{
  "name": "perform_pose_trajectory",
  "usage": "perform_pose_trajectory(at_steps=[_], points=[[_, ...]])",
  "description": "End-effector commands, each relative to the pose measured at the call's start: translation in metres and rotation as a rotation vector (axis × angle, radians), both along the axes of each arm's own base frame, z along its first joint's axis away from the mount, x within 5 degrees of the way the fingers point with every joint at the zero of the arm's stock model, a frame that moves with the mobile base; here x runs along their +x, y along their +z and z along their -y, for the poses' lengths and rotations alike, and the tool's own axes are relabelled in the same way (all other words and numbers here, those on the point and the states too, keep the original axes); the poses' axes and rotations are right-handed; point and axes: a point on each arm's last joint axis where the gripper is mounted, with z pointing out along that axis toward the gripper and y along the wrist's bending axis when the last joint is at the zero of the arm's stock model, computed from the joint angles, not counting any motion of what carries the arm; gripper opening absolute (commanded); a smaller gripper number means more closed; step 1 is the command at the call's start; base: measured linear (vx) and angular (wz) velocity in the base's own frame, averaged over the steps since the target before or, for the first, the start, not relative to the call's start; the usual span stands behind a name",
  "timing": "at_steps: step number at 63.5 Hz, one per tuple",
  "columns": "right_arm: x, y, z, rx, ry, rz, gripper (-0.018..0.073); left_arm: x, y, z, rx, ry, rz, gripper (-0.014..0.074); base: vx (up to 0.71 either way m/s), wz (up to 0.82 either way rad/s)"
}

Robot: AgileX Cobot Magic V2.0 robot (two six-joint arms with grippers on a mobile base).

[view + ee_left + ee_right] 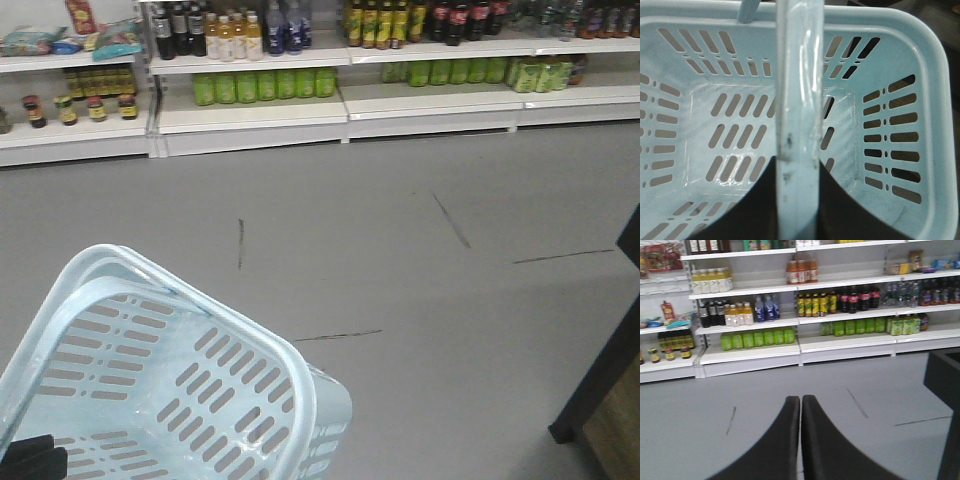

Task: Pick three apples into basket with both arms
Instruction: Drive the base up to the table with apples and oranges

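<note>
Over grey floor (420, 330) | left fingers (752, 210) clamp basket (922, 37) handle (797, 100) | right fingers (772, 450) pressed together, empty | bottle labels (860, 299) illegible

Pale blue slotted basket (865, 17), grey scuffed floor (400, 260)

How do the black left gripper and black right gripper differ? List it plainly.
The left gripper clamps the loop handle of the pale blue slotted plastic basket; the right gripper holds nothing. The left gripper's fingers sit either side of that handle; the right gripper's fingers press together. The left gripper points into the basket; the right gripper faces white store shelves. Both have black curved fingers.
</note>
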Motion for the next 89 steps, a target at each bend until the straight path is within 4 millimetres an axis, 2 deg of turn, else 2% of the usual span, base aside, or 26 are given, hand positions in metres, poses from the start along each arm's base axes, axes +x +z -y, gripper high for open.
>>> perform_pose_trajectory(at_steps=[1,89], points=[[-0.0002,0.0030,0.0002,-0.016,-0.004,0.074,-0.0004,0.0039,0.0179,0.0000,-0.091,0.041,0.073,-0.0006,0.21,-0.58],[-0.0002,0.0030,0.0002,-0.016,-0.004,0.074,-0.0004,0.0039,0.0179,0.0000,-0.091,0.041,0.073,-0.0006,0.16,-0.62]])
